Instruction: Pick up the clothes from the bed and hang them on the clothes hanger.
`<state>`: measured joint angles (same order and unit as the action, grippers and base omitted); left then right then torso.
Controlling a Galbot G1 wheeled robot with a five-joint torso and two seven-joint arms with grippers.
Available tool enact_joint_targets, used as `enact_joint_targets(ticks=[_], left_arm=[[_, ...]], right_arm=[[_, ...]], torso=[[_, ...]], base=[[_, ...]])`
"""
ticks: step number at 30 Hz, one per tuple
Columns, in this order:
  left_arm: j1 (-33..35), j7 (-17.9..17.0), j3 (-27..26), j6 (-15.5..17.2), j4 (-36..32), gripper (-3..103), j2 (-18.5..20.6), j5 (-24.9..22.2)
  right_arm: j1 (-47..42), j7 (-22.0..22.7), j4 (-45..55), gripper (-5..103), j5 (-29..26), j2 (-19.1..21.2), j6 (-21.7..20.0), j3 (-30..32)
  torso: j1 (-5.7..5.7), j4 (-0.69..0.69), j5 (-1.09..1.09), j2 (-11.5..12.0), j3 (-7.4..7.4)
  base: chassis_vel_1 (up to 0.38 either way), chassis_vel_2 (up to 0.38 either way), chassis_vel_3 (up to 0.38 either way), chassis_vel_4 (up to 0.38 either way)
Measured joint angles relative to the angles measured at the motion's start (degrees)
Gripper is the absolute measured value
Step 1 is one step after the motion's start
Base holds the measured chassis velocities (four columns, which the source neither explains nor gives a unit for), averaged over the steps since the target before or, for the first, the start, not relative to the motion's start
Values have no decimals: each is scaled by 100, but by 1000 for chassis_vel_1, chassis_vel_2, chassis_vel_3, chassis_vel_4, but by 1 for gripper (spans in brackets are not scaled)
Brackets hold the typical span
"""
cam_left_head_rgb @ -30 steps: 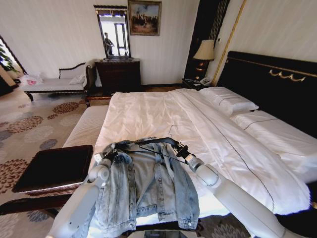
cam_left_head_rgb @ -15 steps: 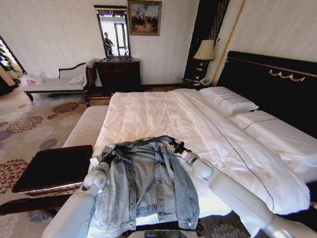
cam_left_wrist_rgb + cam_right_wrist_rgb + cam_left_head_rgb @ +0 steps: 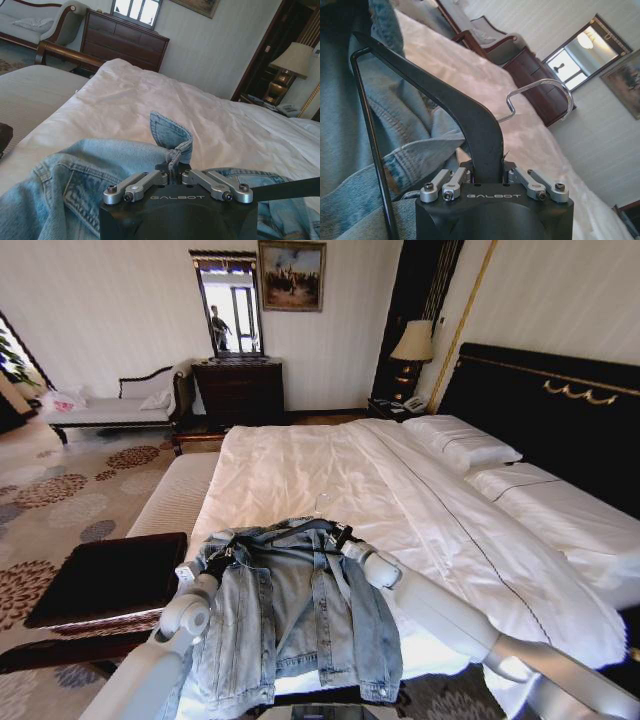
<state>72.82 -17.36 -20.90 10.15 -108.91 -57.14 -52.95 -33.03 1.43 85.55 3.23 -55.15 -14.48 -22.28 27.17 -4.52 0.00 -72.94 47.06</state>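
Pinching the denim jacket (image 3: 290,615) collar near the bed's (image 3: 300,465) foot edge, your left gripper (image 3: 172,162) keeps the neck open; your right gripper (image 3: 490,172) is clamped on the black hanger (image 3: 445,102), aiming its arm into the shoulder.

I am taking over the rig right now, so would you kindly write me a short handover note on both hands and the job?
Left hand: shut on the denim jacket, pinching a fold at its collar.
Right hand: shut on the black hanger, gripping one shoulder arm, metal hook free over the duvet.
Jacket lies face up at the foot of the bed; the hanger sits at the collar, one end in under the denim.
Done: both grasps made, hanger brought to the collar.
Left: seat both shoulders on the hanger, then lift the jacket off the bed.
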Motion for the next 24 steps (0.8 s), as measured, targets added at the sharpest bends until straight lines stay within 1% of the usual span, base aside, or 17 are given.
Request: enact_joint_targets(ticks=[3, 15, 24], left_arm=[[161, 26, -26, -9, -109, 7, 7, 71], [378, 34, 44, -26, -384, 7, -60, 262], [483, 37, 421, -33, -602, 7, -66, 505]], right_arm=[[80, 16, -196, 28, 15, -203, -14, -91], [276, 43, -420, 28, -12, -595, -109, -360], [469, 65, -409, 28, -139, -975, -220, -599]], torso=[[0, 1, -1, 0, 0], [0, 1, 0, 0, 0], [0, 2, 0, 0, 0]], base=[[0, 0, 0, 0], [0, 0, 0, 0], [0, 0, 0, 0]])
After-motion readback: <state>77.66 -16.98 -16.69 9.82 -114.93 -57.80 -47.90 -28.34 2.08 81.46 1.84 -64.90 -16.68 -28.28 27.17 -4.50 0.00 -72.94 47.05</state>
